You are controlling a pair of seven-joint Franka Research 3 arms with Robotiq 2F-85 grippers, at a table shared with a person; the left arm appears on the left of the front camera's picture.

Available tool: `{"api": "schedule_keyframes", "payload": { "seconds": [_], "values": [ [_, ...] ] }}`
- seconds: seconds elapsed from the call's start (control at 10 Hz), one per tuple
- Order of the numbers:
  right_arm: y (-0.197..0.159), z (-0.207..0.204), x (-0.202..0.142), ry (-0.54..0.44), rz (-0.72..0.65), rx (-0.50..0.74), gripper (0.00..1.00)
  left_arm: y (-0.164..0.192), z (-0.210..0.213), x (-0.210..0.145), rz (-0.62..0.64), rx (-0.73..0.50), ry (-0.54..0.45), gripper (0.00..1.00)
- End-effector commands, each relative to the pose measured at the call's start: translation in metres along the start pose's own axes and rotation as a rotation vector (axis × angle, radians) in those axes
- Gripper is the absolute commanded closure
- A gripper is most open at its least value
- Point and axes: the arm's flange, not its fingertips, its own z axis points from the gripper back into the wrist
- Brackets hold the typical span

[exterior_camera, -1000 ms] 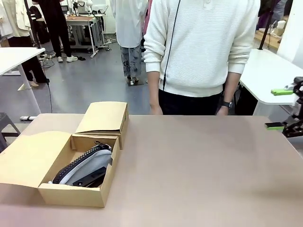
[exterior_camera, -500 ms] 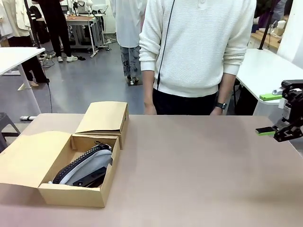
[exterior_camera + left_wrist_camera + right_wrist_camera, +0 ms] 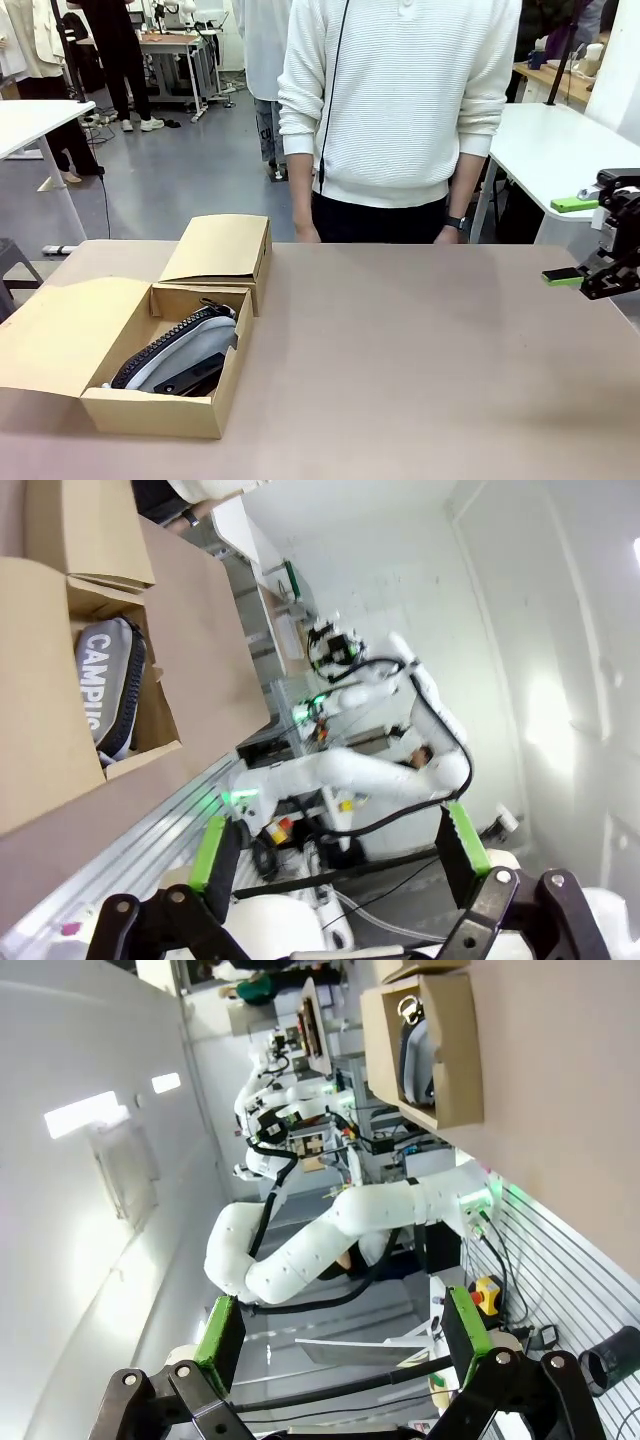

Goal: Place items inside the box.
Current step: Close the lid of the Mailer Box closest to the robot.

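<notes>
Both jaws stand wide apart, holding nothing; right gripper (image 3: 578, 240) hovers at the counter's (image 3: 420, 360) right edge. Far left sits the long brown cardboard box (image 3: 140, 345), its near compartment holding the grey "CAMPUS" zip pencil case (image 3: 185, 350).

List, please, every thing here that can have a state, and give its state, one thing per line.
box: near compartment open with its flap folded out, far compartment's lid down.
grey pencil case: lying inside the open compartment.
left gripper: open, empty, off the table.
right gripper: open, empty, at the table's right edge.
</notes>
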Motion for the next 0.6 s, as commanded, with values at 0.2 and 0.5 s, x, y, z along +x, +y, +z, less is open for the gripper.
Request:
{"api": "schedule_keyframes", "payload": {
  "seconds": [0.2, 0.5],
  "values": [
    [0.003, 0.004, 0.000, 0.008, -0.004, 0.001, 0.00, 0.023, -0.088, 0.001, -0.739, 0.174, 0.541, 0.00],
    [0.003, 0.004, 0.000, 0.008, -0.004, 0.001, 0.00, 0.024, -0.102, 0.004, -1.325, 0.205, 0.466, 0.00]
  ]
}}
